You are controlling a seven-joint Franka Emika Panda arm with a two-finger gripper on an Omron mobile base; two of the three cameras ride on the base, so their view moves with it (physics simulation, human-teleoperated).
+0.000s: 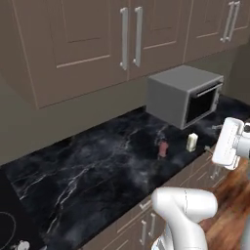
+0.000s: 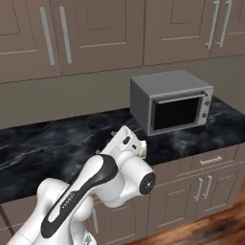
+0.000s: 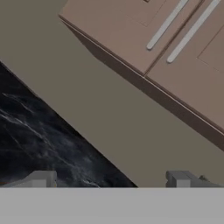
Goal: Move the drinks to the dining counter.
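Brown wall cabinets [image 1: 73, 44] with long pale handles run across the back, above a plain grey-brown wall. Below them the table [image 1: 88, 166], a black slab with white veins, stretches from the left edge of the scene to the right. Matching brown base cabinets [image 2: 201, 191] stand under its front edge, on a wood floor [image 1: 234, 195].

The white arm [image 2: 95, 191] rises in front of the table and bends forward over its front edge. A grey toaster oven [image 1: 183, 95] sits towards the table's right end, against the back edge, with its dark glass door shut and facing out.

The hand [image 3: 111, 180] is spread wide, its two fingertips [image 3: 41, 178] far apart with nothing between them. From its own camera it looks across the dark tabletop at the bare wall and the underside of the wall cabinets. In the left base view its white body hangs by the table's front edge, to the right of the carton.

The cream carton [image 1: 192, 142] stands upright near the front edge, in front of the oven and apart from it. The can [image 1: 162, 149], small with a reddish top, stands just to the carton's left, not touching it, also near the front edge. Both drinks are on this table under the wall cabinets.
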